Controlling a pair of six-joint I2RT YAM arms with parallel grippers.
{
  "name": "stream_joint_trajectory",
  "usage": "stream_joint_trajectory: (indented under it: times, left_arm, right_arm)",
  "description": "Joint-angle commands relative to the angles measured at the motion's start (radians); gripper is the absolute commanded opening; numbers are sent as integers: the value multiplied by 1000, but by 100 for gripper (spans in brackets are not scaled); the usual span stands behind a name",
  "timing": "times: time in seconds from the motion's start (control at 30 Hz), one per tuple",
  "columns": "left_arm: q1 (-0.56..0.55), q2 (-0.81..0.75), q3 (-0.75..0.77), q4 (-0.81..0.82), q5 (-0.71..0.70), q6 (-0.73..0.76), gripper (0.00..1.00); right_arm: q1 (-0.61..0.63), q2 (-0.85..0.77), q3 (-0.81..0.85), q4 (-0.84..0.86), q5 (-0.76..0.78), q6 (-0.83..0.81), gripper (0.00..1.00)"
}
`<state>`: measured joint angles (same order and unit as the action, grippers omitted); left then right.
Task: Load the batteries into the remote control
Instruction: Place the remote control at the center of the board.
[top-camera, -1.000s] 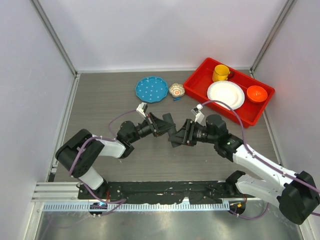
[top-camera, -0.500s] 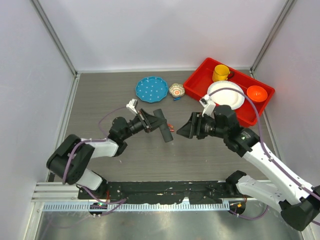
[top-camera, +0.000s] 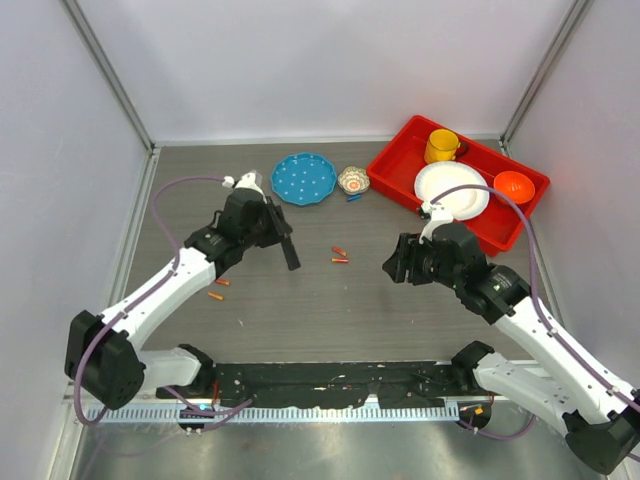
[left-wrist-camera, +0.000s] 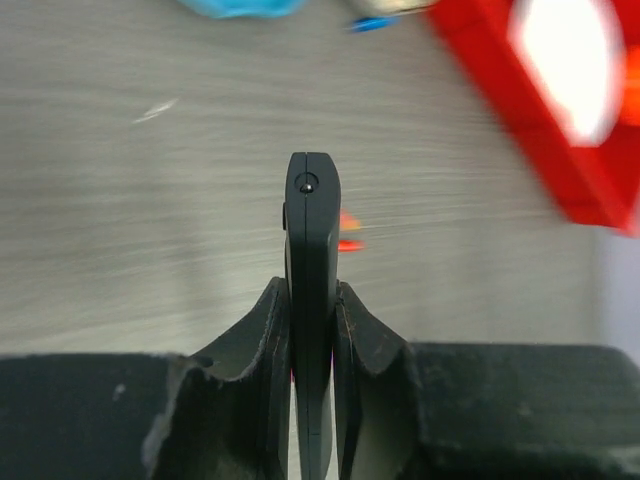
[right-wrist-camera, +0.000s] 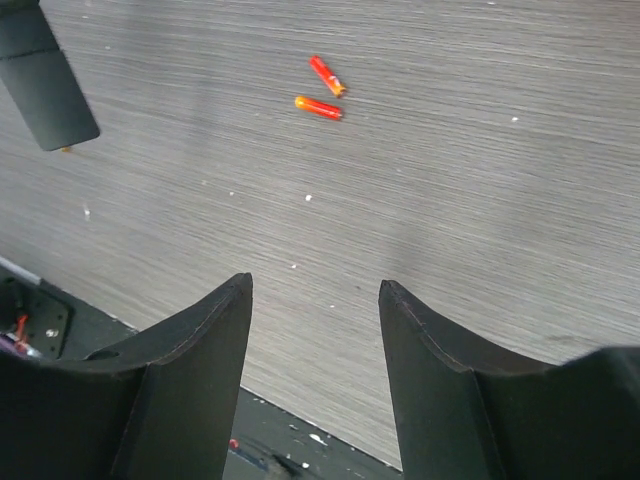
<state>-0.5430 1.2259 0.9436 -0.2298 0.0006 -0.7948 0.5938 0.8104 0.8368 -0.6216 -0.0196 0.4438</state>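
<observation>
one remote control (top-camera: 289, 248) is clenched in the left hand (top-camera: 280, 232), above the left-centre of the tabletop (top-camera: 300, 310). in the top view its long axis runs far to near, and the free end points near and slightly right. in the left wrist view it sits edge-on between the two fingers (left-wrist-camera: 262, 330), thin side up, pointing straight away from the camera. the right hand (right-wrist-camera: 315, 290) is released, its fingers spread with nothing between them, well apart from the remote on the right. two orange sticks (top-camera: 339, 250) lie between the hands, and two more lie near the left arm. one blue plate (top-camera: 303, 178) and one red tray (top-camera: 395, 160) sit far.
</observation>
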Motion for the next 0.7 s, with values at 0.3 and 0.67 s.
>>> stream_joint_trajectory:
  times: [0.3, 0.67]
  left_arm:
    - [-185, 483, 483, -813, -945, 203, 0]
    - [-204, 886, 762, -953, -1125, 203, 0]
  right_arm:
    - [-2, -74, -31, 23, 87, -42, 59]
    - [-2, -109, -54, 25, 87, -34, 59]
